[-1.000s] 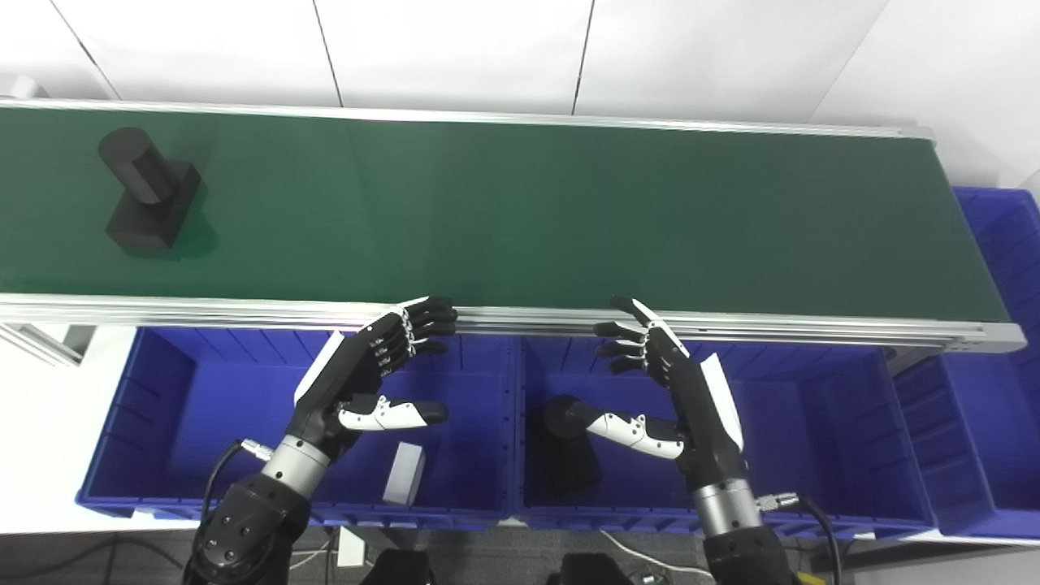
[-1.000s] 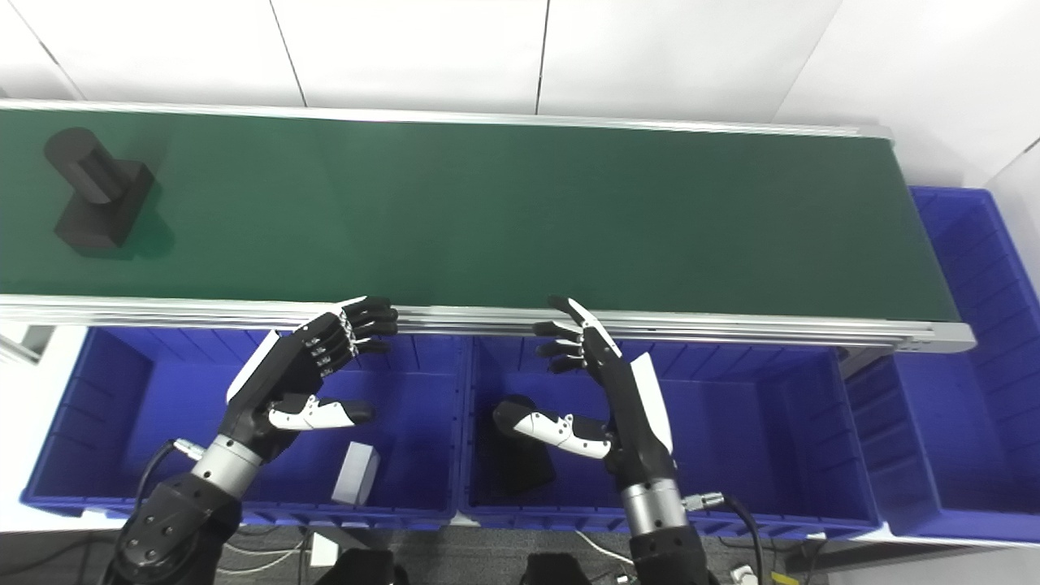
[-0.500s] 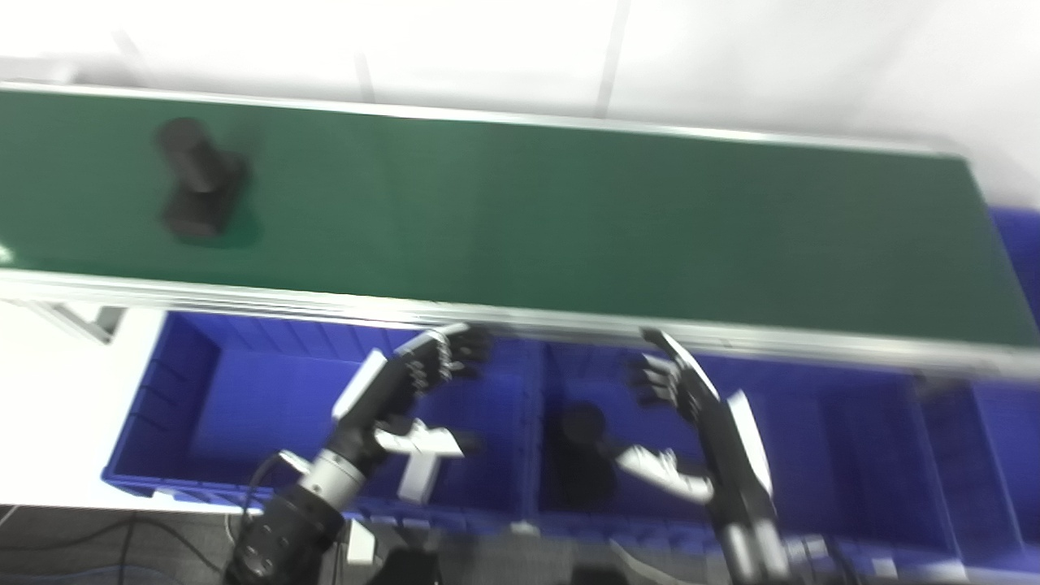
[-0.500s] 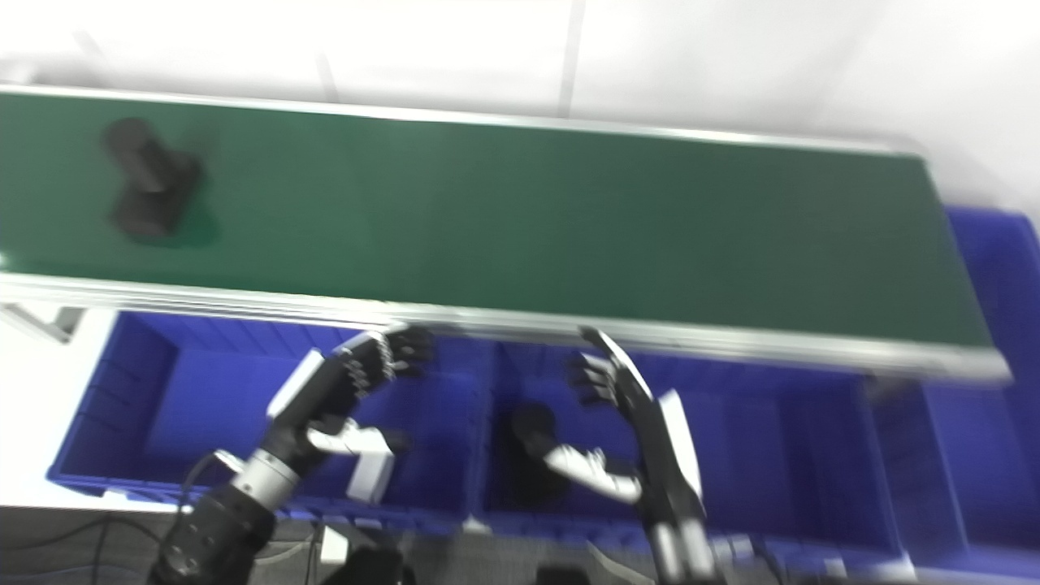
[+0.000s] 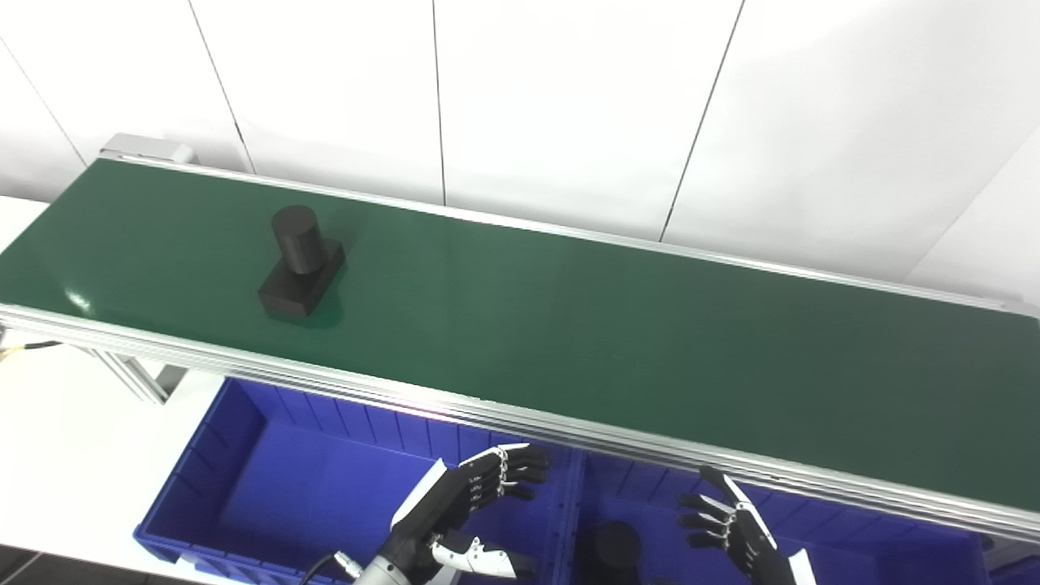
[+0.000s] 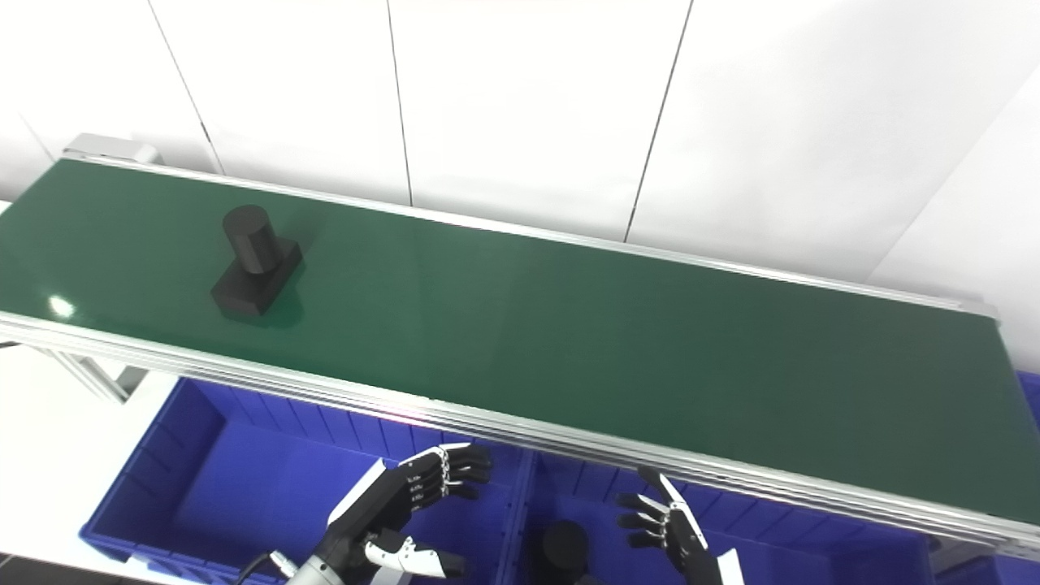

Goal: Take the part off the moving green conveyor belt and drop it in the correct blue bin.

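Note:
A black part (image 5: pixel 301 260), a cylinder standing on a rectangular base, rides on the green conveyor belt (image 5: pixel 569 325) toward its left end. My left hand (image 5: pixel 463 508) hovers open over the left blue bin (image 5: pixel 244 455), just below the belt's near rail and well to the right of the part. At the bottom edge my right hand (image 5: pixel 735 532) is open over the middle blue bin (image 6: pixel 764 520), partly cut off. A black part (image 6: pixel 565 544) lies in that middle bin beside it.
The belt's aluminium rail (image 5: pixel 487 410) runs between my hands and the belt surface. White wall panels stand behind the belt. A metal leg (image 5: pixel 130 378) supports the belt at the left. Parts of the bins lie below the picture.
The camera has tilted up and swung left, so the whole picture shifted and the hands sit near the bottom edge. The black part has ridden rightward along the belt. Both hands stay open.

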{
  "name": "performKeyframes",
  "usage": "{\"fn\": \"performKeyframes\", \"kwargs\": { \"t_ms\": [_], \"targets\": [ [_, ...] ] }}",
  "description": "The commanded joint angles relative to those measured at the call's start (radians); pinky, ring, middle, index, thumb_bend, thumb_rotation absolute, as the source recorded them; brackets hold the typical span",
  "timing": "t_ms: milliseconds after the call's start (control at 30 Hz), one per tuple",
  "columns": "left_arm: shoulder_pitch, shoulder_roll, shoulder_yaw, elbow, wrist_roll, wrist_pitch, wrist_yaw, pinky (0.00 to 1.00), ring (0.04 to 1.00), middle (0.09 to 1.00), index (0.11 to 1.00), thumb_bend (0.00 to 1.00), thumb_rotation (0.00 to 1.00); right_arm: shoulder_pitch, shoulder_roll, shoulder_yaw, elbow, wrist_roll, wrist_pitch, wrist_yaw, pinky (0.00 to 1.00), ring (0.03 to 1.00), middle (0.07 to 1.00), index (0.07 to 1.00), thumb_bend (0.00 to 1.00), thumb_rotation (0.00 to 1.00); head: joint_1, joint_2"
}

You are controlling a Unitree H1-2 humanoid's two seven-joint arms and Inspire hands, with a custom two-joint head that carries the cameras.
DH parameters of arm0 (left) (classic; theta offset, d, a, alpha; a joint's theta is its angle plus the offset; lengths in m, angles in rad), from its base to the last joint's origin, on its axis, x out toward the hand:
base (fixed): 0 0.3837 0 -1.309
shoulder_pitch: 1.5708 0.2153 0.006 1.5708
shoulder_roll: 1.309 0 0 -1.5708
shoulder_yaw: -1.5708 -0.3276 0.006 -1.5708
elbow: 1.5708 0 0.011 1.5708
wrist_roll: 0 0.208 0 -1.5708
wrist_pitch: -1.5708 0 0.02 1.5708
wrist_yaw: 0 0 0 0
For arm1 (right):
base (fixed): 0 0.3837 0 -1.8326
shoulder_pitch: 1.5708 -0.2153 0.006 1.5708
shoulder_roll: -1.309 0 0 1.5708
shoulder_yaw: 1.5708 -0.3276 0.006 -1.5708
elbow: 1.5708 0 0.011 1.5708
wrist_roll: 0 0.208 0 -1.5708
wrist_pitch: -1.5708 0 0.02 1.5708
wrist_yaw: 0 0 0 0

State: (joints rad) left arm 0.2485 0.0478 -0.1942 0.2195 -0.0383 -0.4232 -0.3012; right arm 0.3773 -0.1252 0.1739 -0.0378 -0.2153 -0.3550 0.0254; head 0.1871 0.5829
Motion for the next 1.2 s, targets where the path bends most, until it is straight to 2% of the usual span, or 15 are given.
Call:
{"fn": "performKeyframes", "kwargs": {
  "t_ms": [0,367,667,800,967,1167],
  "targets": [
    [-0.014,-0.01,-0.004,-0.013,0.005,-0.045,0.01,0.73,0.783,0.809,0.792,0.9,0.28,-0.008,-0.001,-0.007,-0.015,0.015,-0.062,-0.004,0.62,0.696,0.76,0.897,0.71,0.41,-0.002,-0.005],
    [-0.029,-0.011,-0.01,0.018,0.034,-0.046,0.029,0.73,0.779,0.808,0.787,0.91,0.3,-0.019,-0.003,-0.013,0.017,0.007,-0.092,-0.009,0.6,0.683,0.756,0.894,0.71,0.4,-0.006,-0.039],
    [-0.045,-0.014,-0.018,0.041,0.04,-0.047,0.032,0.74,0.782,0.809,0.787,0.9,0.28,-0.036,-0.006,-0.021,0.03,0.03,-0.111,-0.011,0.6,0.675,0.748,0.888,0.73,0.39,0.004,-0.051],
    [-0.05,-0.018,-0.021,0.051,0.05,-0.047,0.042,0.73,0.778,0.808,0.783,0.91,0.29,-0.045,-0.009,-0.025,0.014,0.041,-0.113,-0.011,0.6,0.677,0.743,0.882,0.74,0.37,-0.004,-0.055],
    [-0.056,-0.02,-0.024,0.061,0.061,-0.047,0.05,0.72,0.773,0.806,0.781,0.9,0.28,-0.059,-0.005,-0.031,-0.024,0.043,-0.109,-0.007,0.59,0.671,0.736,0.867,0.76,0.4,-0.01,-0.058],
    [-0.06,-0.023,-0.026,0.069,0.058,-0.047,0.056,0.72,0.77,0.807,0.783,0.9,0.28,-0.112,0.0,-0.026,-0.113,0.035,-0.081,0.008,0.59,0.688,0.752,0.88,0.75,0.39,-0.014,-0.061]
  ]
}}
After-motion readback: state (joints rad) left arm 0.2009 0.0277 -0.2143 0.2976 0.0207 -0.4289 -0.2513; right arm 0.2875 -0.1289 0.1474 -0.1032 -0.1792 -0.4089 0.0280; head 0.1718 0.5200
